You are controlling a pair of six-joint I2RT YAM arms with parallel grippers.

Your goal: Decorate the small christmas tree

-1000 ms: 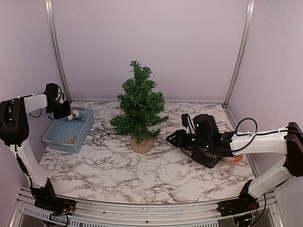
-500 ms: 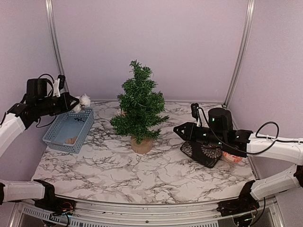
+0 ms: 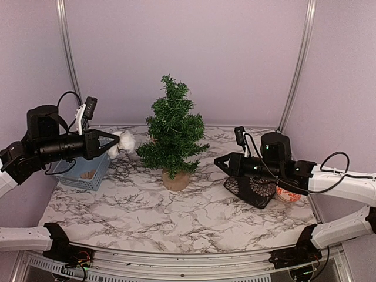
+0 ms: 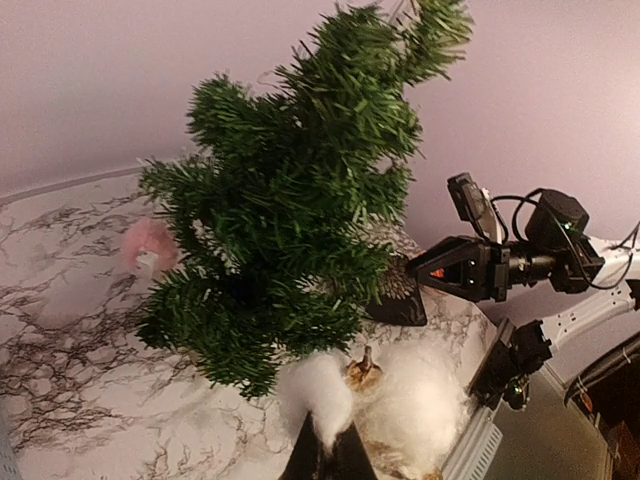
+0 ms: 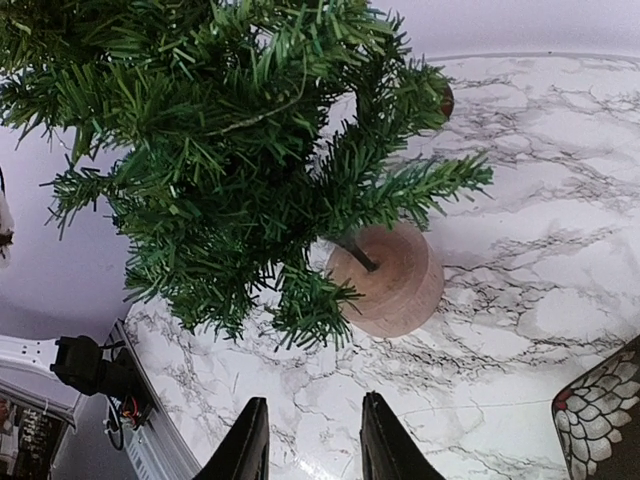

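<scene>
Small christmas tree (image 3: 174, 132) separates right tool (image 3: 217, 164) from left tool (image 3: 113, 147) holding ornament (image 3: 125, 141).

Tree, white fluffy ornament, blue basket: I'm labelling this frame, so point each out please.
small christmas tree (image 3: 173, 126), top view, mid foliage.
white fluffy ornament (image 3: 125, 141), top view, its fluffy body.
blue basket (image 3: 101, 173), top view, its right wall.

Setting: probably a robotics lab test booth. Plain lilac walls (image 3: 188, 53), aluminium frame posts (image 3: 298, 59), marble-print tabletop (image 3: 176, 214) on metal rail (image 3: 176, 265).
</scene>
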